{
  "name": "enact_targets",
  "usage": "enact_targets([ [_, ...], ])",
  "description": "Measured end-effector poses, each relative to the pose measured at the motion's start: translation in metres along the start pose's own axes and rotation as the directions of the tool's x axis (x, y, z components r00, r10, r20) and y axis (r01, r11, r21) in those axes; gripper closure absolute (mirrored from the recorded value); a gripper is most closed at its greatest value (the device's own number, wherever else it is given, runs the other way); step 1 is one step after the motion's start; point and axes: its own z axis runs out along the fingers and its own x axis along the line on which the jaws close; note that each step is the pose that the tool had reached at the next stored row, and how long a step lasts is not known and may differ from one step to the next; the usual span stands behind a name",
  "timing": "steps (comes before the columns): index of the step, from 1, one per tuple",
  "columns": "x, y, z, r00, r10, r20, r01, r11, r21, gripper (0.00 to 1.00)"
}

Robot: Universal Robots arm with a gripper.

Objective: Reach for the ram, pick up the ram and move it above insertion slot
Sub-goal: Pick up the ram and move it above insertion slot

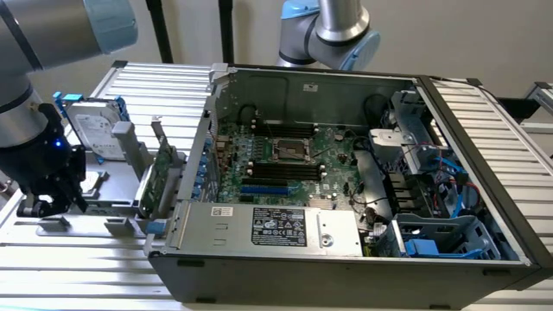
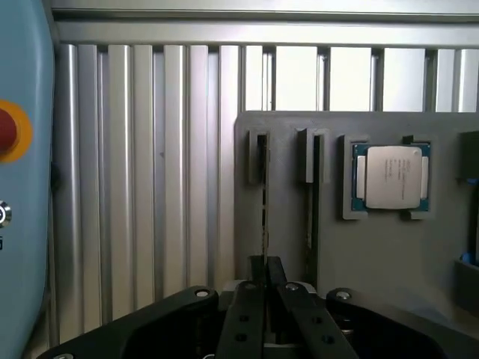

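On the ribbed table (image 2: 150,187), a grey holder (image 2: 389,262) lay below the ram (image 2: 264,194); the gripper (image 2: 266,263) pinched its edge, jaws narrow.

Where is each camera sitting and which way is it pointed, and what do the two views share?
Exterior view: off the arm, raised, looking down into the open computer case on the slatted table; the arm shows at that view's left.
Wrist view: on the wrist, looking past the gripper onto the grey parts holder, with the ram edge-on in the gripper and a processor in a pocket.
Shared: the grey parts holder and the slatted table.
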Motion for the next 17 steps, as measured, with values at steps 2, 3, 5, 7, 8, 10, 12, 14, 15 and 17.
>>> enact_targets([
  [2,0.000,-0.0001,-0.0094,1.0000,0.000,0.0000,0.000,1.0000,-0.0002,0.87],
  [3,0.000,-0.0003,-0.0139,1.0000,0.000,0.0001,0.000,1.0000,-0.0002,0.87],
  [5,0.000,-0.0008,-0.0229,1.0000,0.000,-0.0001,0.000,1.0000,-0.0006,0.87],
  [7,0.000,-0.0016,-0.0319,1.0000,0.000,0.0001,0.000,1.0000,-0.0005,0.87],
  [8,-0.001,-0.0021,-0.0367,1.0000,0.000,0.0000,0.000,1.0000,-0.0007,0.87],
  [10,-0.001,-0.0032,-0.0458,1.0000,0.000,0.0001,0.000,1.0000,-0.0007,0.87],
  [12,-0.001,-0.0047,-0.0548,1.0000,0.000,0.0000,0.000,1.0000,-0.0007,0.87],
  [14,-0.001,-0.0067,-0.0639,1.0000,0.000,0.0000,0.000,1.0000,-0.0007,0.87],
  [15,-0.001,-0.0079,-0.0688,1.0000,0.000,0.0000,0.000,1.0000,-0.0007,0.87],
  [17,-0.001,-0.0101,-0.0779,1.0000,0.000,0.0000,0.000,1.0000,-0.0007,0.87],
])
